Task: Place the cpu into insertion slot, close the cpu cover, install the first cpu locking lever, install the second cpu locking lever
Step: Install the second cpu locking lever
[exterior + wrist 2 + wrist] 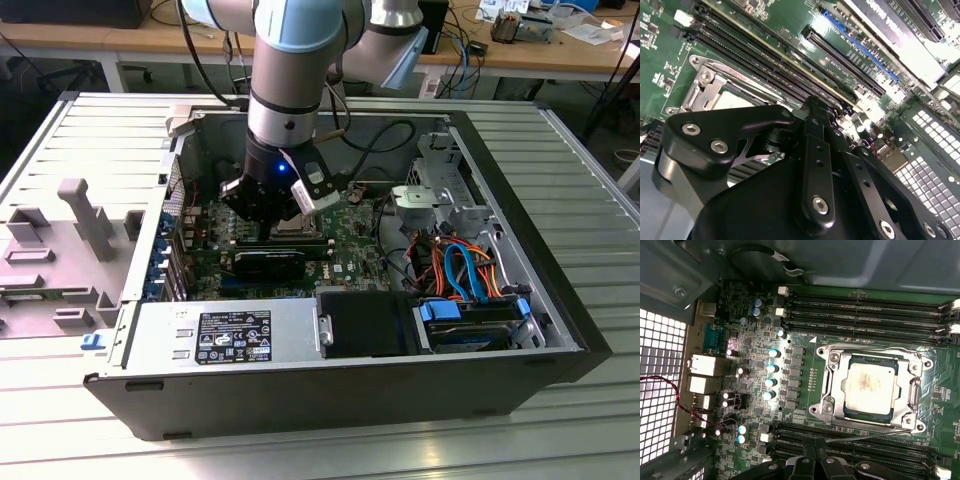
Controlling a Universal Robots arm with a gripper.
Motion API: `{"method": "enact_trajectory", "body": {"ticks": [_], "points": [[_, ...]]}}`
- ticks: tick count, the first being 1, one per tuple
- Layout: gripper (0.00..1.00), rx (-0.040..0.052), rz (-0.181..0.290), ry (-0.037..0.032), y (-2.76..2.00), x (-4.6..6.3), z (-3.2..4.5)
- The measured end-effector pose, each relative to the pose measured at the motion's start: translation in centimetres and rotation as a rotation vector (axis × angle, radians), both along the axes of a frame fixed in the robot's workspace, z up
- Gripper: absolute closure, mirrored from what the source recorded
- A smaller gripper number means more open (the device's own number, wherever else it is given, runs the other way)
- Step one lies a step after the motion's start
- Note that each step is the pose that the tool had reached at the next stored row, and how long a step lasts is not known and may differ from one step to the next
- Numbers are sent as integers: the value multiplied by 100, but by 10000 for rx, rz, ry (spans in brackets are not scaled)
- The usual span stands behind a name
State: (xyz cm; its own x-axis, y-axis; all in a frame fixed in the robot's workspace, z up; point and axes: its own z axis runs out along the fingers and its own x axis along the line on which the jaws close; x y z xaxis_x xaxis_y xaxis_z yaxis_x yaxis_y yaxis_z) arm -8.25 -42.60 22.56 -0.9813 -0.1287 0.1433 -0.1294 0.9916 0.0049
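Note:
In the first wrist view the cpu (871, 390), a dull silver square, lies flat in the insertion slot (826, 405) on the green board. The cpu cover (914, 390), a silver frame, lies down around it. A thin wire locking lever (867, 436) runs along the socket's side nearest my fingers. My gripper (817, 463) hovers just beside that side, over the memory slots, its black fingers together with nothing between them. In the second wrist view my gripper (812, 107) points at the board next to the socket (705, 87). In the exterior view my gripper (272, 228) hangs low inside the open case.
Long black memory slots (865, 310) flank the socket on both sides. A black card (270, 262) lies just in front of the gripper, with the power supply (230, 335) at the case's front. Drive cables (465, 270) fill the exterior view's right. A grey fixture (85, 215) stands outside on its left.

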Motion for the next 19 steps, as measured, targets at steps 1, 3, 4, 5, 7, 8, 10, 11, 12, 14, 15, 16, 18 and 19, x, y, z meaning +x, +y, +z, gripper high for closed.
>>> {"method": "enact_trajectory", "body": {"ticks": [1, 3, 4, 5, 7, 8, 10, 11, 12, 14, 15, 16, 18, 19], "points": [[89, 1, -1, 0, 0, -6, -9], [89, 0, -2, 1, 0, -15, -26], [89, 0, -1, 1, 0, -20, -38], [89, 0, -1, 1, 0, -22, -47], [89, -1, -2, 2, 1, -26, -100], [89, 0, -2, 1, 6, -26, -124], [89, 0, -2, 1, 18, -27, -159], [89, -2, -2, 2, 27, -29, -174], [89, -2, -2, 2, 35, -30, -181], [89, 0, -1, 1, 55, -33, -191], [89, 1, -1, -2, 62, -37, -192], [89, 1, 0, -3, 64, -43, -192], [89, -3, -1, 1, 70, -48, -198], [89, -5, -1, 3, 72, -50, -202]]}}
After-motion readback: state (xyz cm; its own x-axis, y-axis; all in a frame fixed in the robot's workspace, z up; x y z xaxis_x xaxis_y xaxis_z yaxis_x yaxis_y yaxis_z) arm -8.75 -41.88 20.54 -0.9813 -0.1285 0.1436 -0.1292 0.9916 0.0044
